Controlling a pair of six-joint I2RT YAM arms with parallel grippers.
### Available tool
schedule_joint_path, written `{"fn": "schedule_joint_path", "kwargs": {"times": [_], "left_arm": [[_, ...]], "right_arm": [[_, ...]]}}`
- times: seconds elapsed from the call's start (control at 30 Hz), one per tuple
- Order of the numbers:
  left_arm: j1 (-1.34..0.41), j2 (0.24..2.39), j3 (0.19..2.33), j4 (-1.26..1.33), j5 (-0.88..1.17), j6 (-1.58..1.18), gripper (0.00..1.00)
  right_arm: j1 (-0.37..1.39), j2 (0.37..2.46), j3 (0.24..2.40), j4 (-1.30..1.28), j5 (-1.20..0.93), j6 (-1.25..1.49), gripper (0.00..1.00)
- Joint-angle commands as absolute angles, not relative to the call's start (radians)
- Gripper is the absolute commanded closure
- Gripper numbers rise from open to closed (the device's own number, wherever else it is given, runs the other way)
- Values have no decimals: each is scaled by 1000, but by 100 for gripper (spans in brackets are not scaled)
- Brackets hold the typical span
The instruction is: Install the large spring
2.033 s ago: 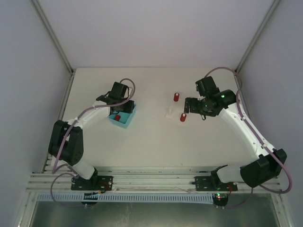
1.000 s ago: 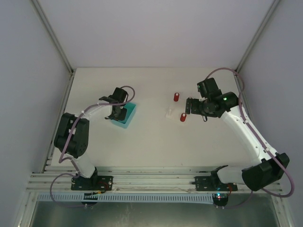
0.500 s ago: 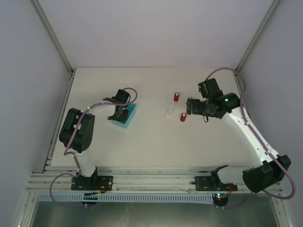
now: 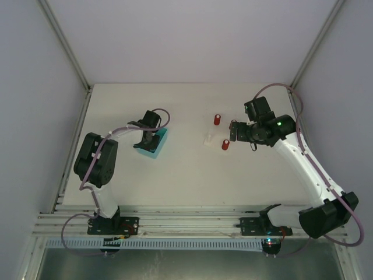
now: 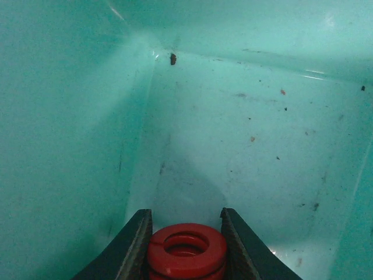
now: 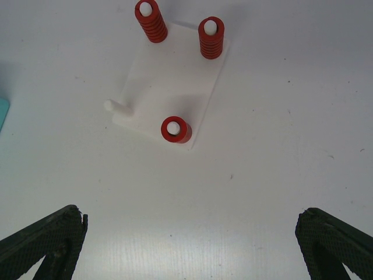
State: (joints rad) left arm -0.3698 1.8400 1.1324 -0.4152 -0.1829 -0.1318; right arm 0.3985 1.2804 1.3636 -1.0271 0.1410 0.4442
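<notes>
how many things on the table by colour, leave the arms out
white plate: 1
teal bin: 1
red springs: 4 (3 on the plate, 1 in the bin)
total: 6

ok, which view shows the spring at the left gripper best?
Left wrist: the spring sits close up between the fingers of the left gripper, inside the bin. Top view: the gripper hides it. Right wrist: not in frame.
</notes>
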Motion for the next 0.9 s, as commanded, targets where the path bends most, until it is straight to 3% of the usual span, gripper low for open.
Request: {"fn": "schedule_joint_path", "kwargs": {"times": [0.0,0.2,0.53,0.87], "left_arm": [[-373,1823,1126,-455,-167,-117,81],[-372,1768,1180,-489,-155,-111,89],[-373,1620,1276,-485,-109,-85,91],[-387,1395,1096,-109,286,18,93]], "right_arm": [[399,1272,1370,-1052,154,448,1],[399,1267,1382,-1046,114,442,1],[399,1268,1440,-1039,46,485,1],[399,1368,1509,-1007,-187,478,5]]}}
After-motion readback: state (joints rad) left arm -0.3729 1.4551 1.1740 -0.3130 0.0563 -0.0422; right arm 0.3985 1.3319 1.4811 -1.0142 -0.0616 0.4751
